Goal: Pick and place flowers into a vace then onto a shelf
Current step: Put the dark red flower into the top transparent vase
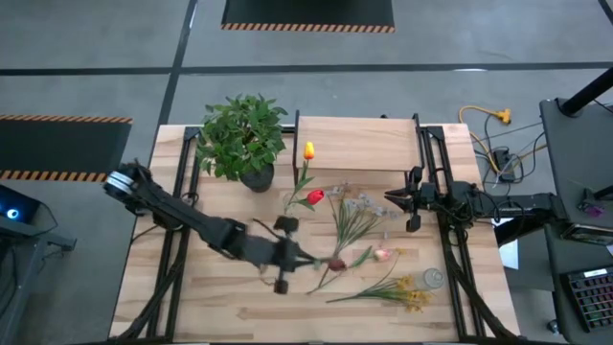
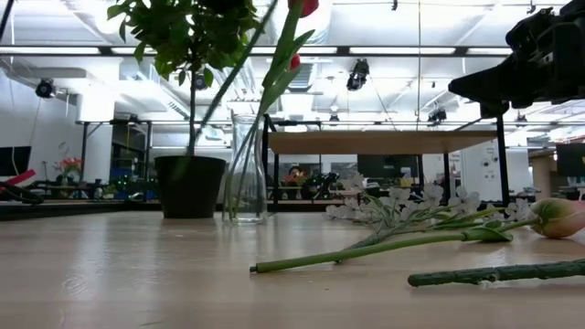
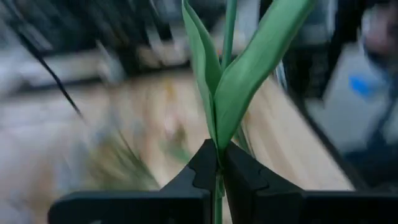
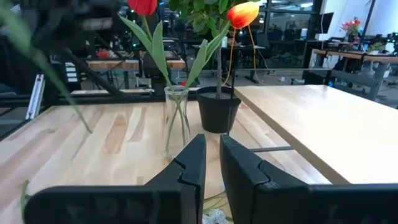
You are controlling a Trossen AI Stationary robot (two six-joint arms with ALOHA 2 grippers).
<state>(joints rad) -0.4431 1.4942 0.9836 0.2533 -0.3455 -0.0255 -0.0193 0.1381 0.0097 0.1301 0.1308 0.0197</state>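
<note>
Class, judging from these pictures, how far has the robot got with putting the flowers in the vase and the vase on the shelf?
Done: the glass vase already holds two tulips. In hand: the left gripper is shut on a maroon tulip's stem. Left: several flowers lie on the table, and the vase is not on the shelf.

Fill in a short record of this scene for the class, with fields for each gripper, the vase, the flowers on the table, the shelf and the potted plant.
left gripper: shut on a green tulip stem, mid-table
right gripper: nearly closed, empty, waiting at the table's right side
vase: clear glass, upright, holds red tulip and yellow tulip
loose flowers: pink bud, white sprigs, yellow clusters lying on the table
shelf: top bare
potted plant: beside the vase
</note>
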